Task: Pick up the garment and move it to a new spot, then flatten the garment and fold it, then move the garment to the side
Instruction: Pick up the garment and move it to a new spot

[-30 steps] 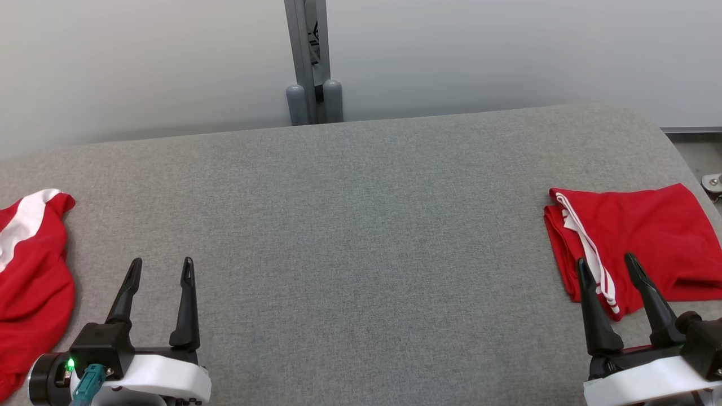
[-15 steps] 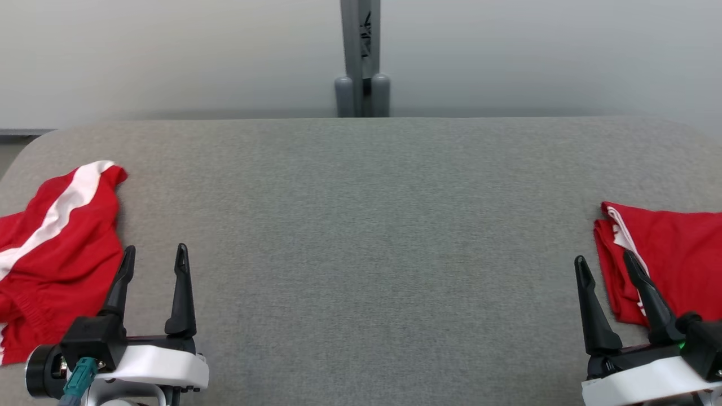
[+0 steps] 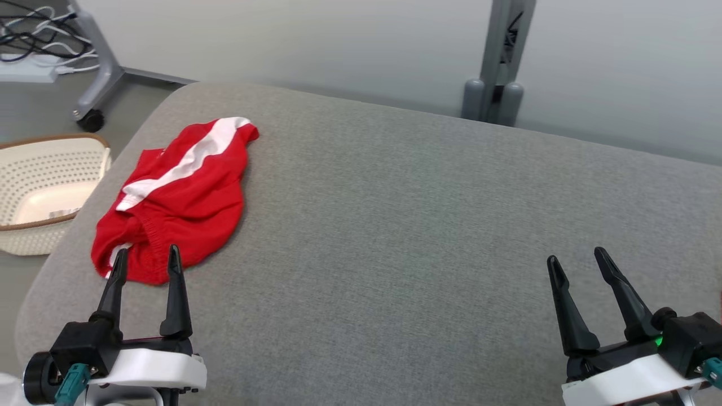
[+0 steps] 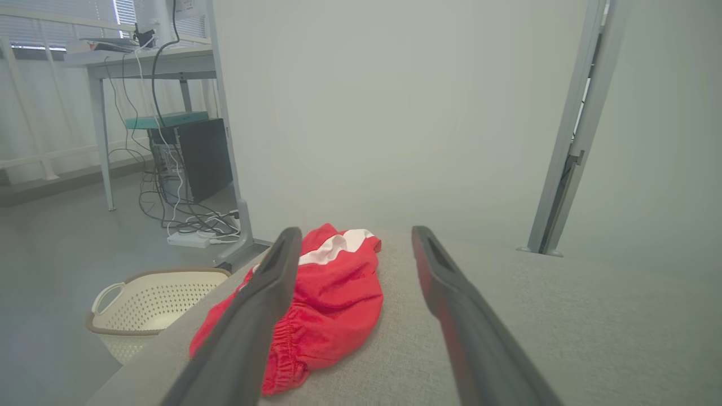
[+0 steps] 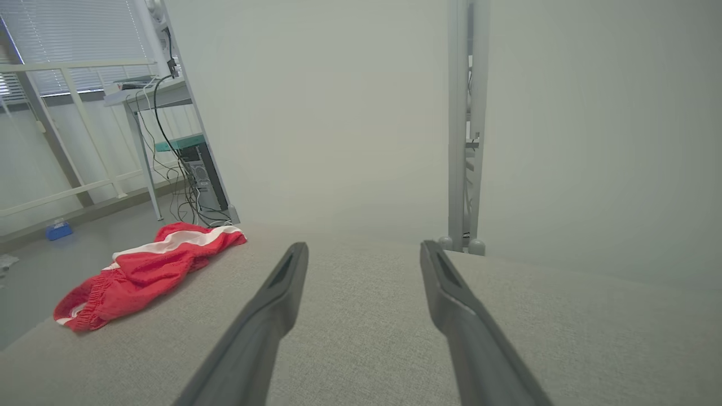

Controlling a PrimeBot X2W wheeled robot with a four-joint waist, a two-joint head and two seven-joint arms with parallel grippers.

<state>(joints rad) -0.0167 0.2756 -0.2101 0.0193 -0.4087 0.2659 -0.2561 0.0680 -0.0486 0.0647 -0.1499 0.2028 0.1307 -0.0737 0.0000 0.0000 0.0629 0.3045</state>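
In the head view, a crumpled red garment [image 3: 180, 197] with a white stripe lies at the far left of the grey desk [image 3: 395, 225]. The left tool [image 3: 147, 252] is released and empty just near of it. The right tool [image 3: 576, 256], also released, is well apart at the near right. A pale basket [image 3: 34, 169] sits on the floor to the left.

In the left wrist view, the garment [image 4: 333, 304] lies just ahead of the spread fingers [image 4: 451, 293].

In the right wrist view, the garment [image 5: 146, 265] lies far off to the left.
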